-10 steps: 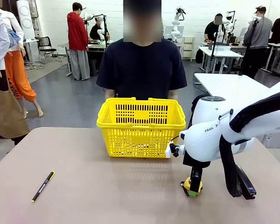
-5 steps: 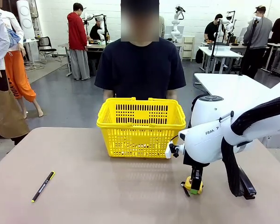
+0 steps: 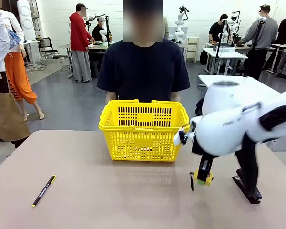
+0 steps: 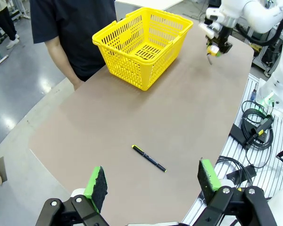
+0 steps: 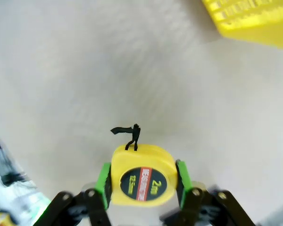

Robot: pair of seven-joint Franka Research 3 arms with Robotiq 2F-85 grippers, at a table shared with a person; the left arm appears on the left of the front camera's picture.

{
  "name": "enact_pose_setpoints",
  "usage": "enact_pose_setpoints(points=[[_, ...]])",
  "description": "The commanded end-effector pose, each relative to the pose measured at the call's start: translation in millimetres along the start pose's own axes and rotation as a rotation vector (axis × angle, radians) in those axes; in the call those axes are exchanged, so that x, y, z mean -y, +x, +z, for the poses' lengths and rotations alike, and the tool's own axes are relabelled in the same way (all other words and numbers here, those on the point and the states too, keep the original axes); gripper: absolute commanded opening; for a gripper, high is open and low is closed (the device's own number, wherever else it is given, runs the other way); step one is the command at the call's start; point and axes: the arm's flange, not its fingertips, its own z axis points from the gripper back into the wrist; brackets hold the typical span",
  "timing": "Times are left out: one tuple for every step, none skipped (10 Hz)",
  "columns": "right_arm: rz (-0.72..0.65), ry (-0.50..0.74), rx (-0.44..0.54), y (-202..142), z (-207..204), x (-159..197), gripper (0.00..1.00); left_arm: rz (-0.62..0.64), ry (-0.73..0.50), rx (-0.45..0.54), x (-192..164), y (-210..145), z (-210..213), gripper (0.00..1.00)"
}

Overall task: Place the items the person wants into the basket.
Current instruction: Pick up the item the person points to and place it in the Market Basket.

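Front view: the tape measure (image 3: 203, 178) is held clamped between the pads of the right gripper (image 3: 203, 179), lifted clear of the table (image 3: 109, 195) just right of the basket (image 3: 144, 130), while in the left wrist view the left gripper (image 4: 153, 184) is spread wide, the pen (image 4: 148, 157) on the table ahead of it.

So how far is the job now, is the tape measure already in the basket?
Not yet. The right gripper is shut on the tape measure and holds it above the table, beside the basket, not over it. What lies inside the basket I cannot tell. The left gripper is open. Left: carry the tape measure over the rim and release.
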Motion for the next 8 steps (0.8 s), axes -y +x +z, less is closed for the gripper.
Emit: enact_pose_setpoints(points=[[-0.084, -0.039, -0.009, -20, 96, -30, 0.0, -0.02, 0.003, 0.024, -2, -1, 0, 1.0], [-0.086, -0.053, -0.011, -21, 140, -36, 0.0, -0.02, 0.003, 0.024, -2, -1, 0, 1.0], [-0.083, -0.058, -0.028, -19, 176, -39, 0.0, -0.02, 0.003, 0.024, -2, -1, 0, 1.0], [-0.093, -0.077, -0.031, -16, 207, -41, 0.0, -0.02, 0.003, 0.024, -2, -1, 0, 1.0], [-0.106, -0.077, -0.041, -13, 224, -40, 0.0, -0.02, 0.003, 0.024, -2, -1, 0, 1.0], [-0.124, -0.069, -0.061, -12, 232, -36, 0.0, -0.02, 0.003, 0.024, -2, -1, 0, 1.0], [-0.143, -0.051, -0.066, -13, 236, -30, 0.0, -0.02, 0.003, 0.024, -2, -1, 0, 1.0], [-0.155, -0.047, -0.063, -15, 238, -26, 0.0, -0.02, 0.003, 0.024, -2, -1, 0, 1.0]])
